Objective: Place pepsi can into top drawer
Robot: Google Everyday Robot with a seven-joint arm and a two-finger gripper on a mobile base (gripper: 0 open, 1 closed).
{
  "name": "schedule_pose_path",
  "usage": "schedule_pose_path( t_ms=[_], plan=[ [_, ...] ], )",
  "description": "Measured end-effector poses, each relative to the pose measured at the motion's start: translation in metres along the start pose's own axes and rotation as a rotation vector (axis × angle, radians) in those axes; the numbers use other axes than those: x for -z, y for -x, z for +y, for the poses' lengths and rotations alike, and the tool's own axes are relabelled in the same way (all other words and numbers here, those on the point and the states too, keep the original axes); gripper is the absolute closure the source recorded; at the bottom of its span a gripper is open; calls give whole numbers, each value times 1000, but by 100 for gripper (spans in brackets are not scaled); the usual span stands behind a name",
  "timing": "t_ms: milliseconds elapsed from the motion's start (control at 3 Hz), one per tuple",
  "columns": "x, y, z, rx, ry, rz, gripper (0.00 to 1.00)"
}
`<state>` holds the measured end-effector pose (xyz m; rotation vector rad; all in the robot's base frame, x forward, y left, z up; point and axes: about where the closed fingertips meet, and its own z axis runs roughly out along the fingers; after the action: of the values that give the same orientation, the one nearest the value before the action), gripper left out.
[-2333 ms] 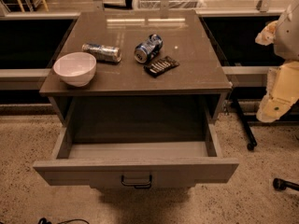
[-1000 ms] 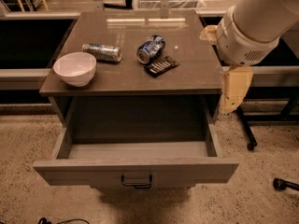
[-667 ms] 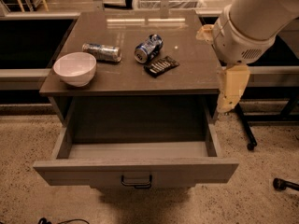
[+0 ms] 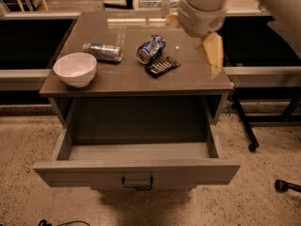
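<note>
The pepsi can (image 4: 150, 49), stout, blue with white markings, lies on its side near the middle of the cabinet top (image 4: 117, 81). The top drawer (image 4: 136, 171) is pulled wide open below; its inside shows nothing in it, and a dark handle (image 4: 137, 182) sits on its front. My gripper (image 4: 210, 45) hangs from the white arm (image 4: 202, 6) over the right part of the cabinet top, to the right of the can and apart from it, holding nothing that I can see.
A slimmer silver-blue can (image 4: 102, 52) lies left of the pepsi can. A white bowl (image 4: 75, 68) stands at the left front corner. A dark flat packet (image 4: 162, 66) lies just in front of the pepsi can. Black stand legs (image 4: 249, 131) are on the floor at the right.
The arm has swung in from the right edge and moved left and farther back over the cabinet top, closer to the pepsi can. The can, bowl and drawer have not moved.
</note>
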<state>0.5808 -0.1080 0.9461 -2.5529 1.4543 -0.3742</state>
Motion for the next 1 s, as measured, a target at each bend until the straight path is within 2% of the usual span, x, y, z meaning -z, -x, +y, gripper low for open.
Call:
schedule_pose_path(
  t_ms=[333, 667, 1000],
  plan=[
    [2, 12, -28, 132, -19, 15, 0],
    [2, 12, -28, 132, -19, 15, 0],
    [0, -3, -41, 197, -35, 28, 0]
  ],
)
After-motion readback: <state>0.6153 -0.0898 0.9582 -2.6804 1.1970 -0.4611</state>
